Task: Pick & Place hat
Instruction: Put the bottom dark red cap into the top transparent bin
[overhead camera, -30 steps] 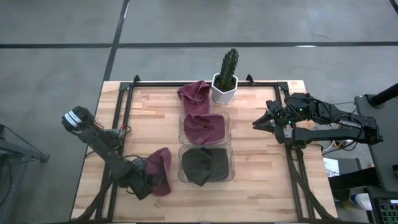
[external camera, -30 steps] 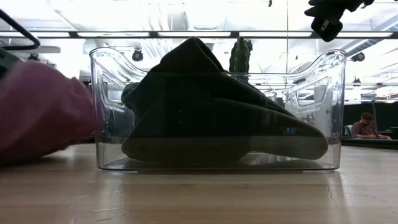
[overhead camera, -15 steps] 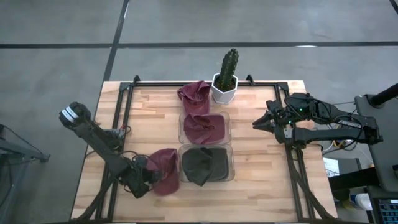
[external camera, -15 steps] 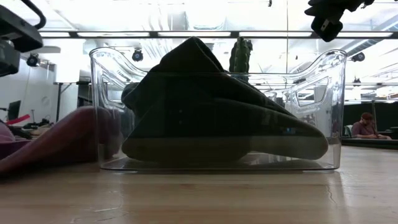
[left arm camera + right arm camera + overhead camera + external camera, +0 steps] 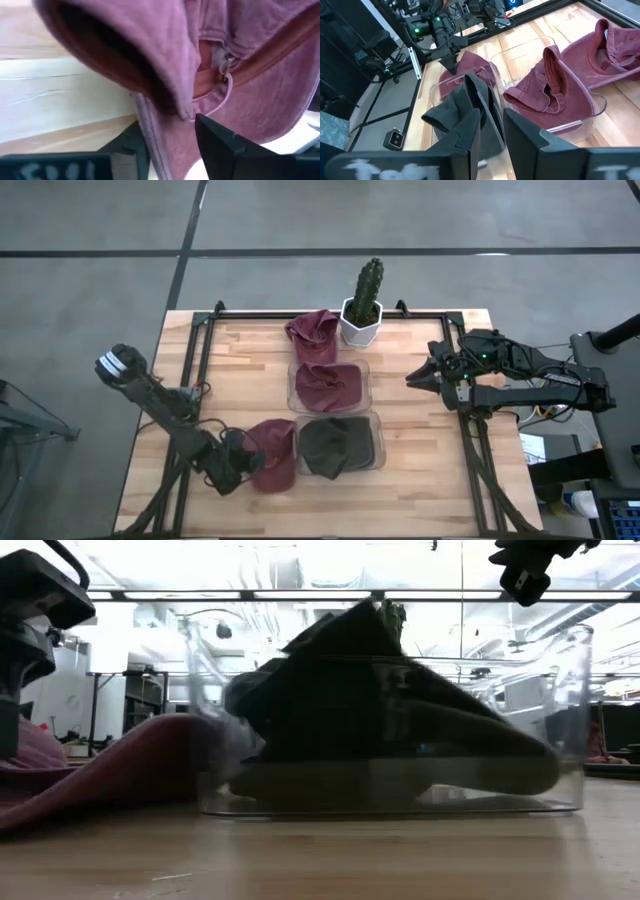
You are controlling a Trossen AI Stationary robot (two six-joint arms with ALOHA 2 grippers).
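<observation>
Two arms, left pincer low, closing on maroon hat against clear bin, right pincer raised, parted.

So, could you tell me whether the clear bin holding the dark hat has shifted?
Yes. The clear bin slid right, out of line with the bin behind it.

Three maroon hats, one dark, perhaps olive-grey hat, green cactus, white pot.

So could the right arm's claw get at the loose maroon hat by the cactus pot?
Probably yes: the right claw hovers open over bare wood, and the maroon hat lies uncovered beside the cactus pot.
</observation>
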